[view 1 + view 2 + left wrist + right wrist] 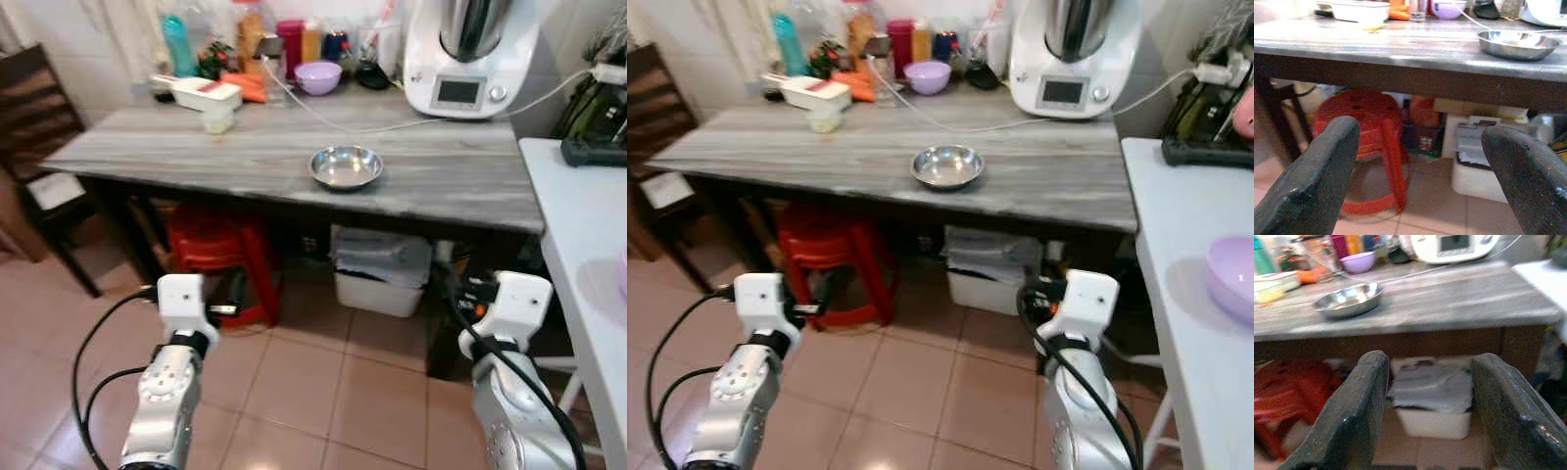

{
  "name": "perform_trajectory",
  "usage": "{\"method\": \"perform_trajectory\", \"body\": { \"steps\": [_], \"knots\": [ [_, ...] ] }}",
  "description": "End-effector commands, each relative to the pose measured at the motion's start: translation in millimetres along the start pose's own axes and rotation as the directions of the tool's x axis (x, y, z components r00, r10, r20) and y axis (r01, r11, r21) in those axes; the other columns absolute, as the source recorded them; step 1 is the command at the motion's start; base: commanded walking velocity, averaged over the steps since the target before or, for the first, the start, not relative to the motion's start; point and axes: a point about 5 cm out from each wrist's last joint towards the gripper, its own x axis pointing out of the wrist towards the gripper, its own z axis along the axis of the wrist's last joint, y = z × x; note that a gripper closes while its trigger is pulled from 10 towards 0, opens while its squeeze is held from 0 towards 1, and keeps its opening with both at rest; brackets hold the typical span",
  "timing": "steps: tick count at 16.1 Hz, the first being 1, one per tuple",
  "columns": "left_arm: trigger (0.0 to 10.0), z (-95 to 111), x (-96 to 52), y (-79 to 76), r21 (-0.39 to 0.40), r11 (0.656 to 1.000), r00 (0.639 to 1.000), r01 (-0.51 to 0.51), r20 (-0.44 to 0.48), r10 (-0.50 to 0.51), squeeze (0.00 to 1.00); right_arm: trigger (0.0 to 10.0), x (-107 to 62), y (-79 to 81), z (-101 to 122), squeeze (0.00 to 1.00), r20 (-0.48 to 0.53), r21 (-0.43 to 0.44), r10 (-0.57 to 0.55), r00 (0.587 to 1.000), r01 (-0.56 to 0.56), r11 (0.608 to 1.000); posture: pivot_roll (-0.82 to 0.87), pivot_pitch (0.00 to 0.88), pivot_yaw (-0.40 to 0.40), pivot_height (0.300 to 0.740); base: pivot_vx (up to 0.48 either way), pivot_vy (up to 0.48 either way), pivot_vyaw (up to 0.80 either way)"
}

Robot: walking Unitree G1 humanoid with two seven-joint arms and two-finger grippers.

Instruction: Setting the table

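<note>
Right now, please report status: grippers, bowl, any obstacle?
Left gripper and right gripper open, empty, below table edge. Steel bowl on table, untouched. Nothing between.

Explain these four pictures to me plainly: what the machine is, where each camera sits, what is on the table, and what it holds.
This is a robot with two silver arms, each ending in a gripper with two long black fingers. The two wide pictures come from the stereo camera on its head, looking down at a grey wooden table. The left gripper and right gripper are low, in front of the table edge. The other two pictures come from wrist cameras looking out between each gripper's fingers, which stand apart and hold nothing. On the table are a steel bowl, a white kitchen machine, a purple bowl and bottles at the back. Under it stand a red stool and a white bin.
</note>
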Motion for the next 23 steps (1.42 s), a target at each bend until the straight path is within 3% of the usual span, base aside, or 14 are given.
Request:
{"method": "perform_trajectory", "body": {
  "steps": [1,13,17,23],
  "knots": [
    [10.0,1.9,1.8,-3.7,0.005,1.0,1.0,0.012,0.003,-0.012,0.0,10.0,0.0,-4.0,-1.9,0.0,-0.028,-0.006,-0.002,1.0,0.002,1.0,-0.1,0.0,0.081,0.74,-0.277,0.0,0.0],
    [10.0,10.2,3.1,-15.6,-0.012,0.994,0.992,0.112,0.062,-0.111,0.0,10.0,0.2,-1.7,-0.4,0.0,-0.023,0.018,0.018,1.0,-0.018,1.0,-0.1,0.0,0.079,0.74,-0.023,0.0,-0.14],
    [10.0,11.3,3.4,-18.7,-0.02,0.991,0.99,0.13,0.066,-0.128,0.0,10.0,1.4,-1.6,3.1,0.0,-0.01,0.022,0.012,1.0,-0.012,1.0,-0.1,0.0,0.083,0.74,0.0,-0.262,0.0],
    [10.0,11.4,2.6,-19.9,-0.018,0.989,0.988,0.146,0.062,-0.145,0.0,10.0,2.5,0.4,6.4,0.0,0.004,0.031,0.007,1.0,-0.007,1.0,-0.1,0.0,0.09,0.74,0.0,-0.402,-0.6]
  ]
}}
